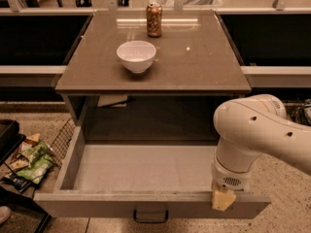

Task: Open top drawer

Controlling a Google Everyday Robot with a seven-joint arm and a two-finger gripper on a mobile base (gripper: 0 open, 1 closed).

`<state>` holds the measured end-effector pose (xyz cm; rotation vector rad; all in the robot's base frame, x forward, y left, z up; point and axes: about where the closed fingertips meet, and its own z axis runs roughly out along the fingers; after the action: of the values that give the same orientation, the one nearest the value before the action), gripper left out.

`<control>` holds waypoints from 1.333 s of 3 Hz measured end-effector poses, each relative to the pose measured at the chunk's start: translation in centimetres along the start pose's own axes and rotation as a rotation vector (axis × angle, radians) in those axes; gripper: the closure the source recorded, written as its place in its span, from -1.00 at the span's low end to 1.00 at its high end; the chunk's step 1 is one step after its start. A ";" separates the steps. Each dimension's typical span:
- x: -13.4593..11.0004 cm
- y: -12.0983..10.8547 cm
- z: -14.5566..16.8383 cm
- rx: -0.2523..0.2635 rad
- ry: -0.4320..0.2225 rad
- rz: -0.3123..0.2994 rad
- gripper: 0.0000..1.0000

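Observation:
The top drawer (97, 211) is pulled far out from under the tabletop, and its plain grey inside shows with nothing in it. Its dark loop handle (150, 216) sits at the centre of the front panel, at the bottom edge of the view. My gripper (222, 199) hangs below the white arm (257, 130), against the right part of the drawer's front edge and well to the right of the handle. Only a pale yellowish tip of it shows. The two slimmer drawer fronts are out of view.
A white bowl (136, 55) and a drink can (154, 20) stand on the brown tabletop (204, 62) above the drawer. A wire basket (63, 140) and snack packets (31, 160) lie on the floor at the left. Dark shelving flanks both sides.

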<state>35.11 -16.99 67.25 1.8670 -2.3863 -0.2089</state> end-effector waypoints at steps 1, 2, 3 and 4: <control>0.0 0.0 0.0 0.000 0.000 0.000 0.92; 0.0 0.0 0.0 0.000 0.001 0.000 -1.00; 0.0 0.0 0.0 0.000 0.001 0.000 -1.00; -0.4 -0.8 -0.9 0.021 0.017 -0.022 -1.00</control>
<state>36.16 -16.81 68.04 1.8962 -2.3670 -0.1698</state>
